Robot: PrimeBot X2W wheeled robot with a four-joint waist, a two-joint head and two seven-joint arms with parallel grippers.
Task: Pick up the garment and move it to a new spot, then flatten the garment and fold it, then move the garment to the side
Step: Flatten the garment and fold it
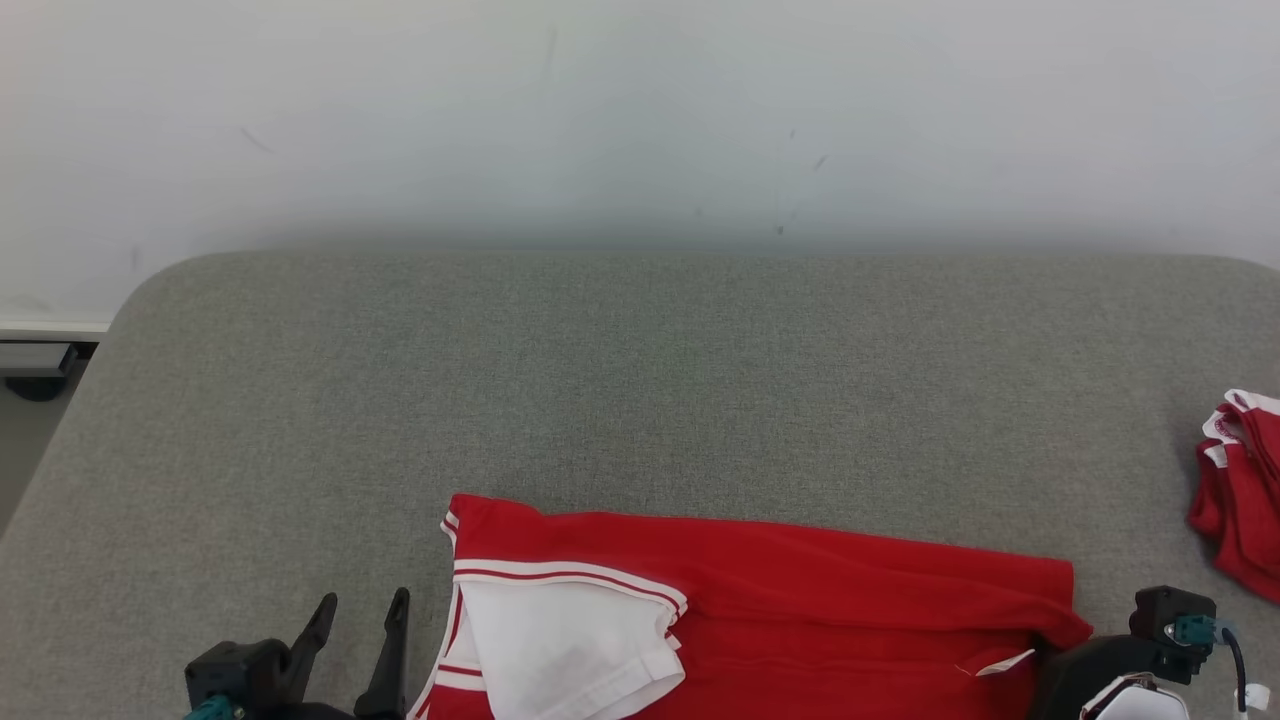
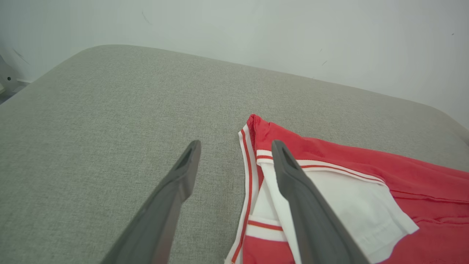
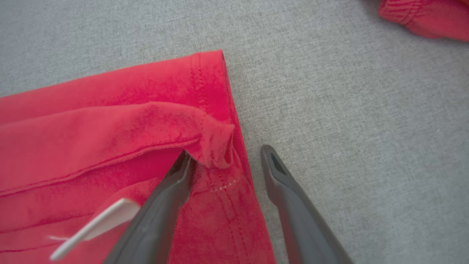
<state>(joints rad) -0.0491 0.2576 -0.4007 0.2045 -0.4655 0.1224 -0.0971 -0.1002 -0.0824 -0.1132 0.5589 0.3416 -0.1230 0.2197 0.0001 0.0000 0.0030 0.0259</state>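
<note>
Garment: right wrist view shows its hem between the parted right claw; parted left claw is empty, left of the striped trim.

Legible text, brands, numbers, signs: none. One white tag sewn to the red garment, beside one finger of the right hand. Tag face blank, no print readable.

The left gripper sits at the near left, its two dark fingers pointing away from the robot and spread wide apart, with nothing between them. The right gripper is at the near right, tilted downward, fingers likewise spread wide, behind its dark wrist.
</note>
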